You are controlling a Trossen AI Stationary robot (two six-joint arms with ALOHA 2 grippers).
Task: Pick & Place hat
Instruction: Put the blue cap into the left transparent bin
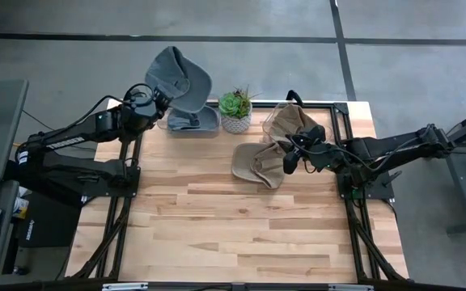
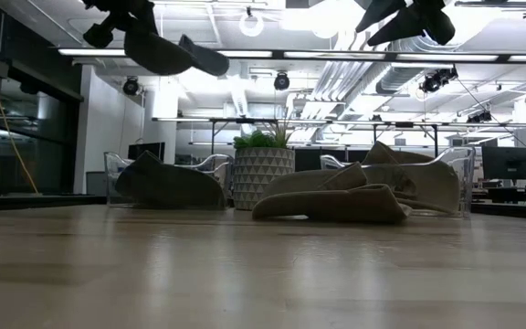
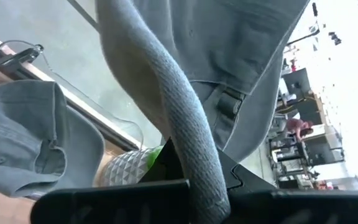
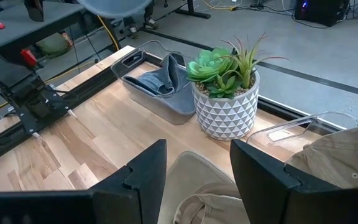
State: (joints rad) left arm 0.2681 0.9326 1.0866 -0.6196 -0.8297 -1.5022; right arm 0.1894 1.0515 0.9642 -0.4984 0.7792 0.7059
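My left gripper is shut on a grey hat, which is raised above the clear left bin at the table's far side. A second grey hat lies in that bin. My right gripper stands open in the air above a tan hat that lies flat on the table. Another tan hat sits in the clear right bin. In the low view both grippers are high at the top, the left gripper with the grey hat and the right gripper with nothing. My left gripper pinches the grey hat's thick stitched rim between its two fingers. The fingers come from the table's left, slanting slightly down. The hat is lifted clear of bin and table, and its crown spreads away from the fingers toward the far edge.
A potted succulent in a white patterned pot stands between the two bins. The near half of the wooden table is bare. Black frame rails run along both sides of the table.
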